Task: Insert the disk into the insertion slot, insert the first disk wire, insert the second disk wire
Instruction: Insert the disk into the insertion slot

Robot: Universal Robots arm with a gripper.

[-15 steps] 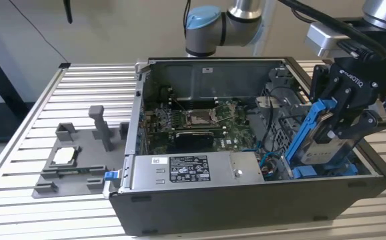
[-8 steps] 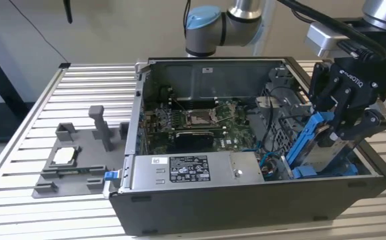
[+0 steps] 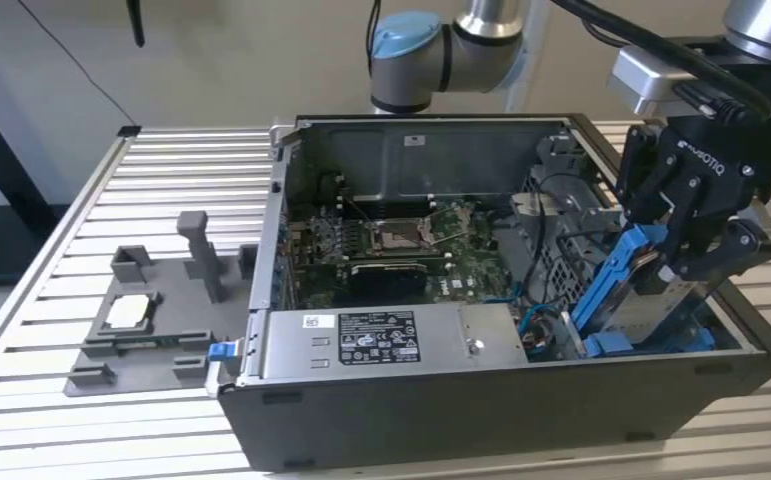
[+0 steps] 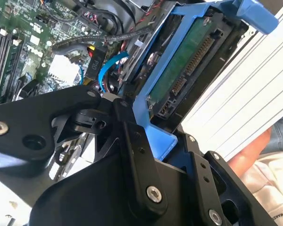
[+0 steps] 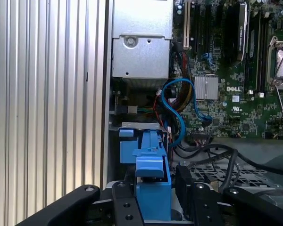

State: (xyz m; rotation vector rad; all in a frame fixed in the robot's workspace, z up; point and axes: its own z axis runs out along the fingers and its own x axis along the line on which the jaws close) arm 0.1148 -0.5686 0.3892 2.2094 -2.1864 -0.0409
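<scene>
One pincer (image 3: 689, 262) here, and it's clamped shut on the disk (image 3: 629, 290) by its blue carrier. It's holding the disk tilted at the exterior view's right end of the open computer case (image 3: 492, 420), with the lower end down in the near corner. In both wrist views the fingers (image 4: 132, 132) squeeze the blue frame from either side, with the motherboard (image 5: 236, 94) and a looping blue cable (image 5: 179, 94) just beyond. The case sits on the slatted worktop (image 3: 158, 170), with the grey power-supply box (image 3: 385, 340) along its near wall.
</scene>
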